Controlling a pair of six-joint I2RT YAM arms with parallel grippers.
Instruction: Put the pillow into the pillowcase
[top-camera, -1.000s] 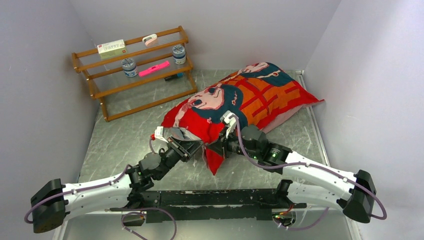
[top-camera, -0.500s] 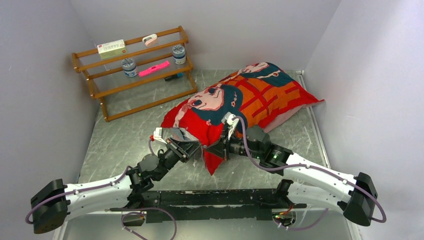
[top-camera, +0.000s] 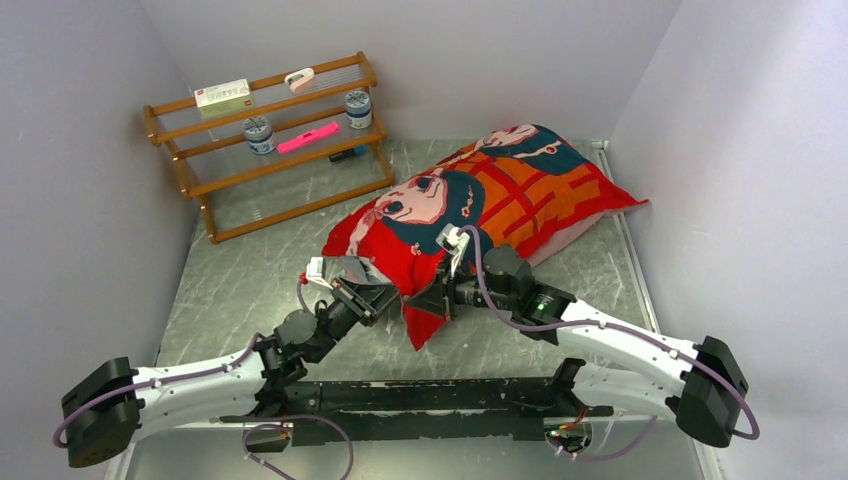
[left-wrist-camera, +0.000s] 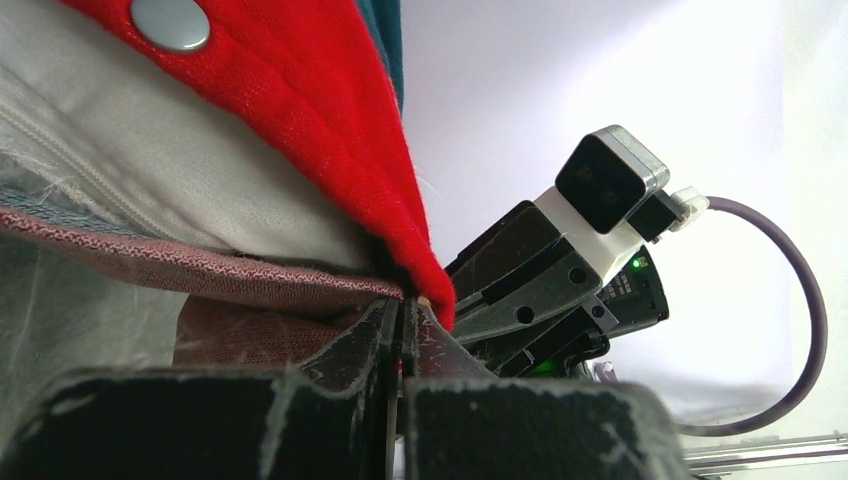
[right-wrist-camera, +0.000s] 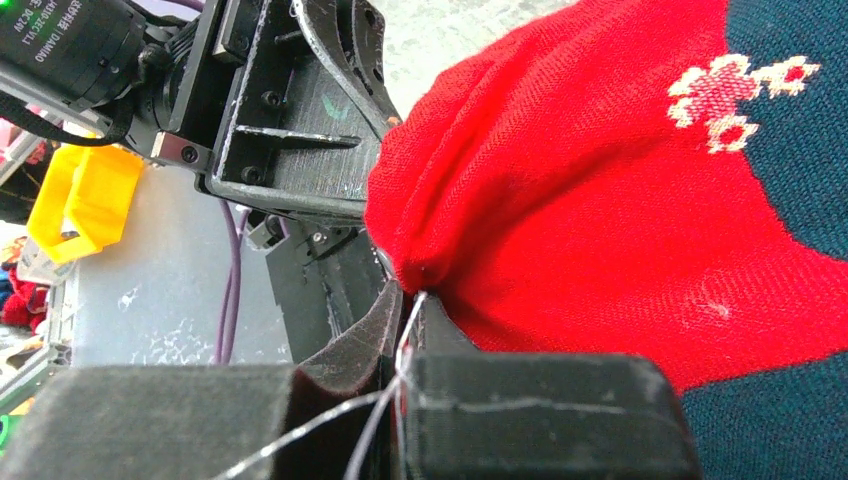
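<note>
— Pillowcase first: where did we find it?
— We saw the red pillowcase (top-camera: 500, 195) lying plump and filled on the grey table (top-camera: 250, 280). It ran from the middle of the top view out toward two o'clock, and its open end pointed between seven and eight o'clock, between the two arms.
— And the pillow?
— We made out the white pillow (left-wrist-camera: 150, 170) best through the left wrist camera. It sat inside the mouth, under a red flap with a metal snap (left-wrist-camera: 170, 22). From above, the case hid most of it.
— What were the pincers doing?
— We found the left gripper (top-camera: 385, 293) clenched on the pillowcase's paler pink hem at the mouth, between seven and eight o'clock from the case's middle. The right gripper (top-camera: 427, 298) sat just beside it, at its three o'clock, clamped on the red edge of the same opening.
— Were the two touching?
— We saw them nose to nose and very close, but we could not judge contact.
— Anything else on the table?
— We noted a wooden rack (top-camera: 270, 140) at ten o'clock, very close to the case.
</note>
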